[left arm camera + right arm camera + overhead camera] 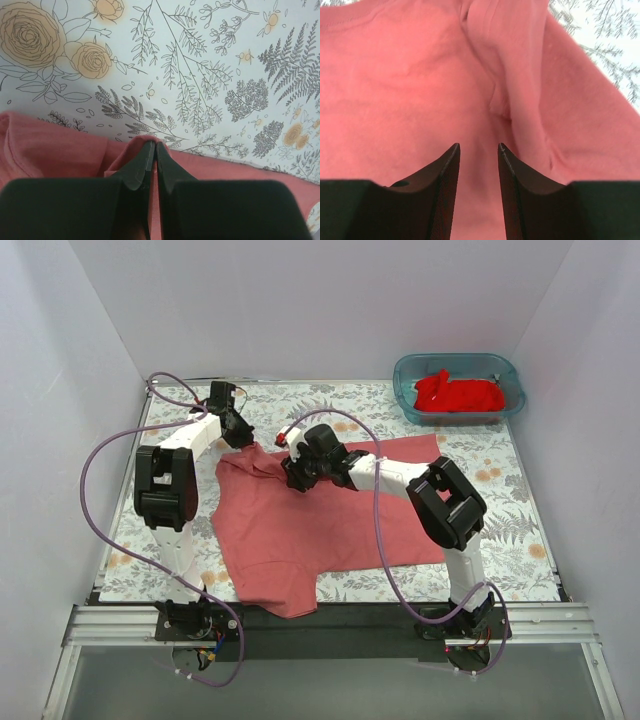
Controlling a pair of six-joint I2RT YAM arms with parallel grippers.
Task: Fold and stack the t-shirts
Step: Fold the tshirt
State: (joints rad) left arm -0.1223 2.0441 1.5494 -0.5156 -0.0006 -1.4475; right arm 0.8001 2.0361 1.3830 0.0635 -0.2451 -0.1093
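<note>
A dusty salmon-red t-shirt (pixel 300 530) lies spread and rumpled on the flowered table cover. My left gripper (pixel 243 440) is at the shirt's far left corner. In the left wrist view it (pixel 154 144) is shut on a raised fold of the shirt's edge (pixel 45 145). My right gripper (pixel 293 475) hovers over the shirt's upper middle. The right wrist view shows it (pixel 478 146) open, its jaws apart just above wrinkled cloth (pixel 395 75). A brighter red t-shirt (pixel 460 393) lies bunched in the tub at the back right.
The teal plastic tub (pixel 455 358) stands at the table's far right corner. White walls close in the left, back and right sides. Purple cables loop from both arms over the near half of the table cover (pixel 520 530).
</note>
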